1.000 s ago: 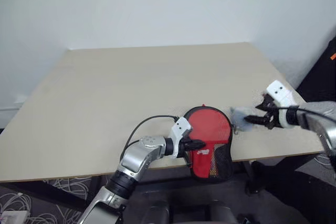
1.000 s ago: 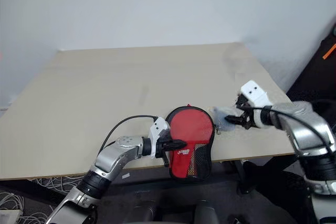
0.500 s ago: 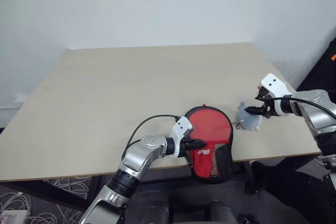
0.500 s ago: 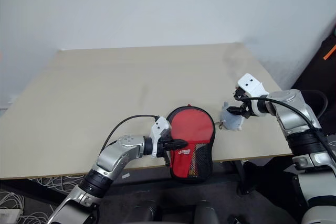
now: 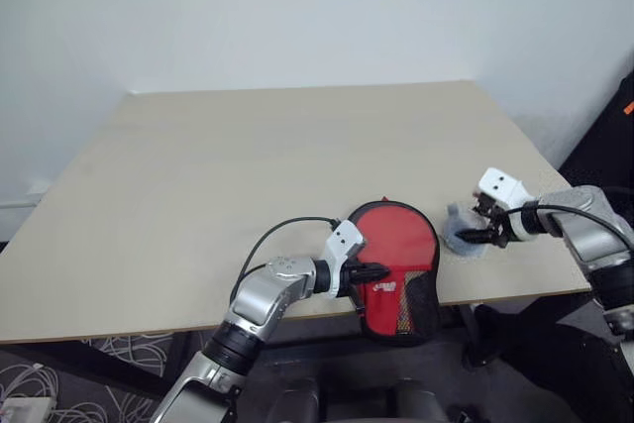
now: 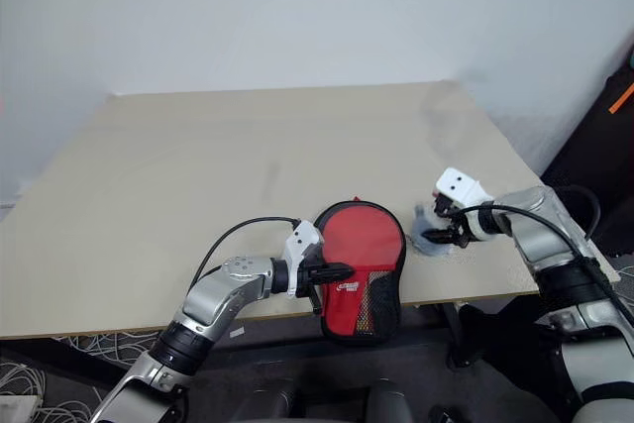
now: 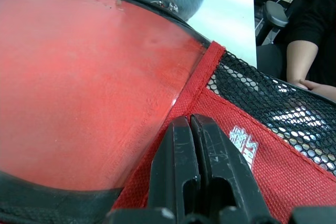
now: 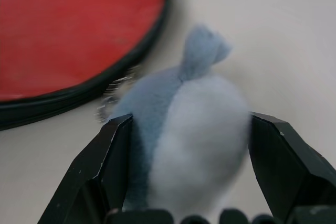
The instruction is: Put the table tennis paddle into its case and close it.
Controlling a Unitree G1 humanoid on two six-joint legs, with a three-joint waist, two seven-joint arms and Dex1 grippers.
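Observation:
The red case (image 5: 396,264) lies zipped-looking at the table's front edge, its black mesh end hanging over the edge. The table tennis paddle is hidden. My left gripper (image 5: 381,271) is shut, its tips resting on the case's red fabric (image 7: 79,77) beside the small white logo (image 7: 242,142). Just right of the case, a blue-grey plush charm (image 5: 458,235) rests on the tabletop. My right gripper (image 5: 466,238) is part open around it, one black finger on each side of the plush (image 8: 194,129). A small metal ring joins the charm's end near the case rim.
The light wooden table (image 5: 248,175) stretches wide behind the case. Its front edge runs just under the case, and its right edge lies close to my right arm. A person's arm (image 7: 310,61) shows beyond the table in the left wrist view.
My right gripper has come down around the plush charm, which already lay on the table beside the case. The left gripper and the case have kept still.

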